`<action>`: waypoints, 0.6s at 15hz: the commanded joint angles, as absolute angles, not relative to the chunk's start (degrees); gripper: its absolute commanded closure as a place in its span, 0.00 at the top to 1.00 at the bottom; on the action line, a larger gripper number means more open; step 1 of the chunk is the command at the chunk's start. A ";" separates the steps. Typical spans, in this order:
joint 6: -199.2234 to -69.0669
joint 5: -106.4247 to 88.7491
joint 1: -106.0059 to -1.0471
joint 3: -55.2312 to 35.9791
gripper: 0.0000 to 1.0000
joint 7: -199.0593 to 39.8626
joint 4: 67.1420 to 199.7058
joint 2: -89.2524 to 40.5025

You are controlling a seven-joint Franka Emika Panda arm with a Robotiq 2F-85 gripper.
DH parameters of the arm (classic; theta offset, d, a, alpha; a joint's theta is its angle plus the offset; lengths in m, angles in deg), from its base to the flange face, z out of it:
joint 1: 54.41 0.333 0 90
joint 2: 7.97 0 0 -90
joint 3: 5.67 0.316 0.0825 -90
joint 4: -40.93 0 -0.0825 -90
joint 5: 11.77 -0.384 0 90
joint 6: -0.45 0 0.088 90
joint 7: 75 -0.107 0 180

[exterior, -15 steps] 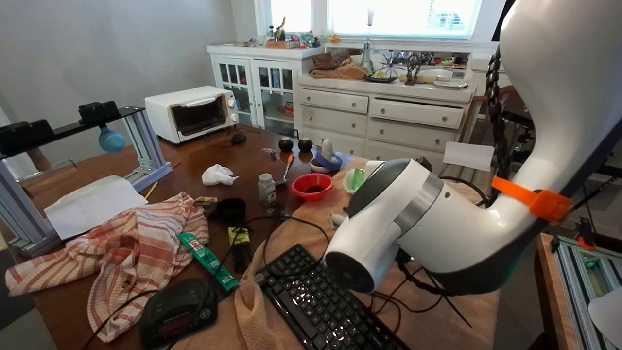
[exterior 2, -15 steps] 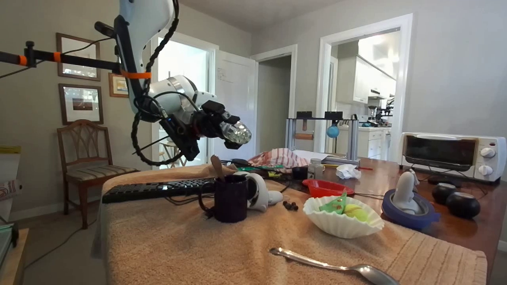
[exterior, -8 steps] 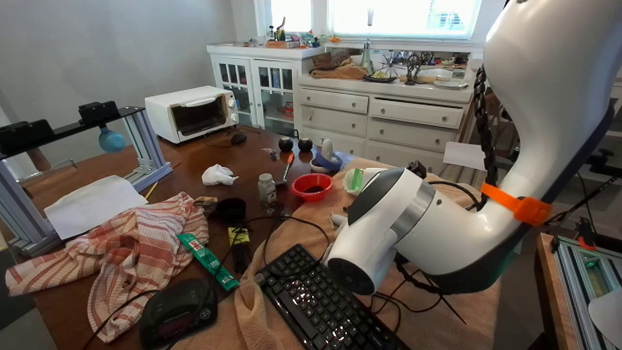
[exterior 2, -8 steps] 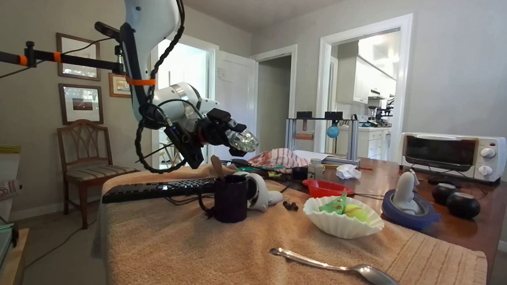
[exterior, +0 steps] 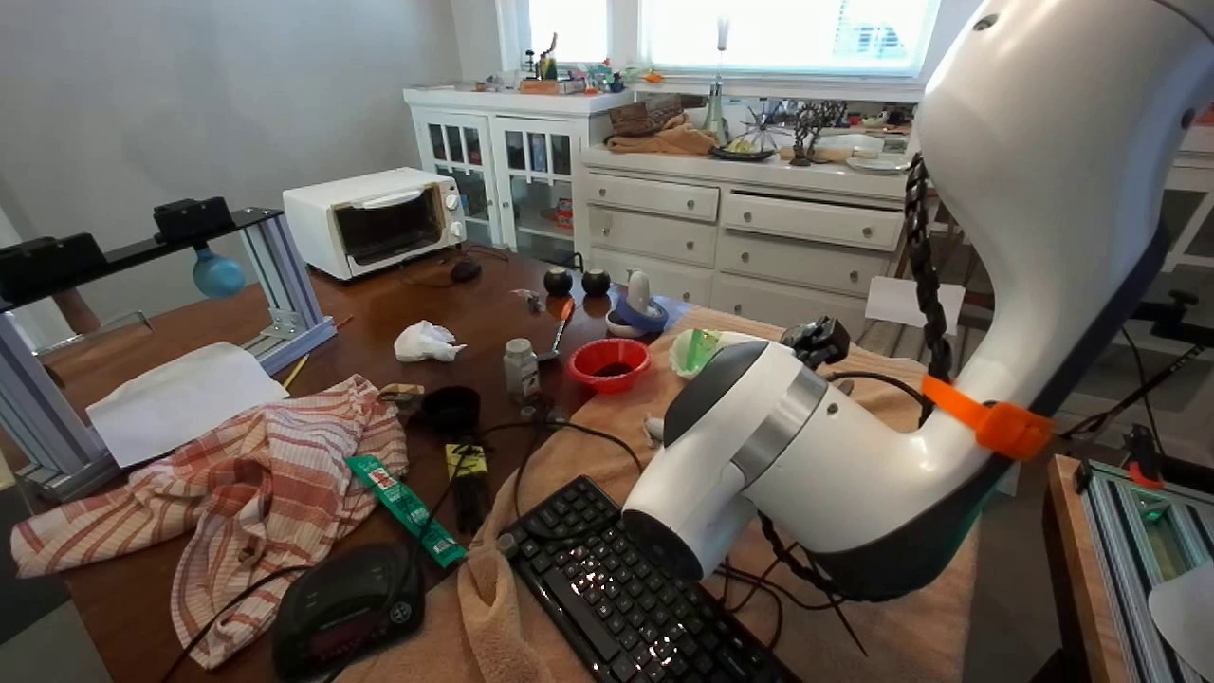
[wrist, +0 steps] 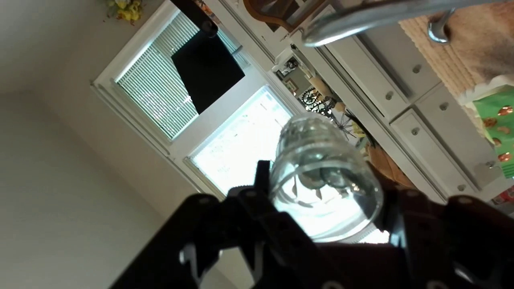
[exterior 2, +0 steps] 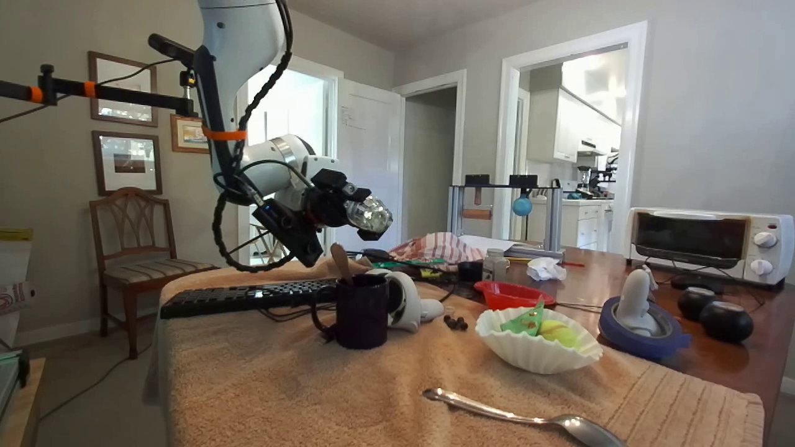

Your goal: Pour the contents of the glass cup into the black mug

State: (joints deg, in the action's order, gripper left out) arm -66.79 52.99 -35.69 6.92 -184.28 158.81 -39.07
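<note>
My gripper [exterior 2: 365, 213] is shut on the clear glass cup [exterior 2: 371, 215], which it holds tilted in the air above and behind the mug. In the wrist view the cup [wrist: 323, 160] sits between the two dark fingers [wrist: 325, 190]. Rounded shapes show through its glass, but I cannot tell what they are. The black mug [exterior 2: 362, 316] stands upright on the tan towel in an exterior view, its handle to the left and a wooden stick [exterior 2: 340, 263] poking out of it. In the other view the arm hides the mug and the cup.
A white fluted bowl [exterior 2: 528, 354] with a green packet, a red bowl [exterior: 609, 366] and a spoon [exterior 2: 522, 416] are on the table. A white controller [exterior 2: 405, 304] stands against the mug's far side. A keyboard [exterior: 635, 593] with cables lies under the arm.
My gripper and the cup first moved right and down in an exterior view, then slightly back left and up. The arm has swung left in the other view. The cup stays held; the mug has not moved.
</note>
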 commanded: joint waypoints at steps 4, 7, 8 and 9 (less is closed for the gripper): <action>-69.61 55.34 -35.80 7.71 0.30 -187.26 159.35 -38.98; -68.20 54.42 -35.65 7.56 0.55 -186.01 158.42 -39.34; -68.11 54.85 -35.52 7.39 0.30 -186.83 158.44 -39.45; -67.67 55.06 -35.45 7.12 0.30 -187.21 158.37 -39.74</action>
